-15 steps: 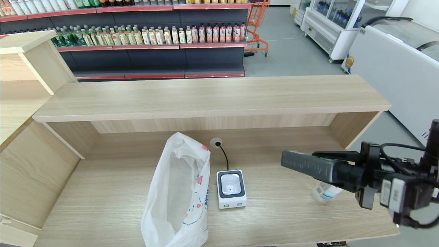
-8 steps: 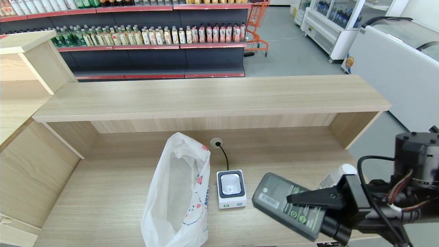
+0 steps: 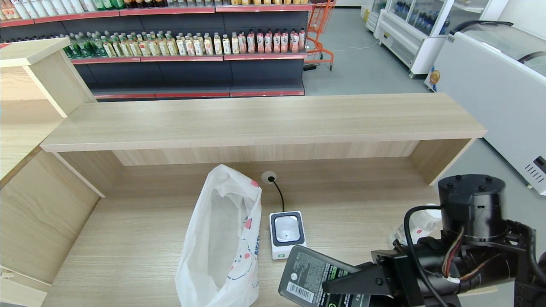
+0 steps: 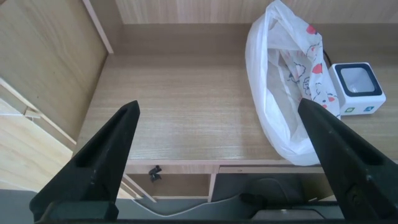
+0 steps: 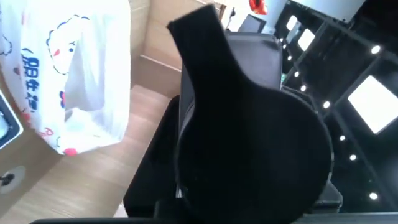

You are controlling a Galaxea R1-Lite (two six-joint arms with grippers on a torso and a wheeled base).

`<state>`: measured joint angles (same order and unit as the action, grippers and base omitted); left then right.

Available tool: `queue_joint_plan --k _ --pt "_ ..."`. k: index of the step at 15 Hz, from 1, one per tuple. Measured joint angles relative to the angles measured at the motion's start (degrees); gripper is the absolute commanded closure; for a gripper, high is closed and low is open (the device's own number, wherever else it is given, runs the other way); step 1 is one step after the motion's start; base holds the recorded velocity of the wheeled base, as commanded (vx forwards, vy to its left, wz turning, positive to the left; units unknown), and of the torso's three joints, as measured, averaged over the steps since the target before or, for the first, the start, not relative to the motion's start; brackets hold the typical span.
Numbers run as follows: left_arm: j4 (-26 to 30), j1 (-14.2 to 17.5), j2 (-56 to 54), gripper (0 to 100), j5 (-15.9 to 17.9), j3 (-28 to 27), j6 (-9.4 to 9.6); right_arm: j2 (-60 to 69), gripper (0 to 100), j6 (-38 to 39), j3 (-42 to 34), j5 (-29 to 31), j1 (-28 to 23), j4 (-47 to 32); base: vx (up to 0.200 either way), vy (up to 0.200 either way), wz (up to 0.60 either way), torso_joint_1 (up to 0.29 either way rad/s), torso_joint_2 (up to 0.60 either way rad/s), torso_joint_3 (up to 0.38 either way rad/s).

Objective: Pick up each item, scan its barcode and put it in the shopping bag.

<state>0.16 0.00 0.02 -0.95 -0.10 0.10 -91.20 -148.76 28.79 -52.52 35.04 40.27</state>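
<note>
The dark grey flat pack (image 3: 310, 269) is held above the tabletop (image 3: 128, 247), just on the robot's side of the barcode scanner (image 3: 287, 233), its barcode label facing up. The right end effector (image 3: 339, 285) is clamped on its edge. It looks not yet scanned, no item can be made out in the shopping bag (image 3: 222, 247), and a bottle (image 3: 416, 225) waits on the right. The left end effector (image 4: 217, 107) hangs spread wide, holding nothing.
</note>
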Motion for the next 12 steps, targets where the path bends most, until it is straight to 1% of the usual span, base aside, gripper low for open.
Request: queue_joint_plan --k 4,6,12 --pt "0.0 0.0 0.0 0 0.0 0.0 0.0 -0.1 100 -3.0 1.1 -0.9 0.3 4.1 0.0 0.0 0.0 0.0 0.0 0.0" --pt "0.0 0.0 0.0 0 0.0 0.0 0.0 -0.4 100 -5.0 0.5 -1.4 0.4 4.4 0.0 0.0 0.0 0.0 0.0 0.0" --pt "0.0 0.0 0.0 0 0.0 0.0 0.0 -3.1 100 -5.1 -0.8 -1.2 1.2 6.8 0.0 0.0 0.0 0.0 0.0 0.0"
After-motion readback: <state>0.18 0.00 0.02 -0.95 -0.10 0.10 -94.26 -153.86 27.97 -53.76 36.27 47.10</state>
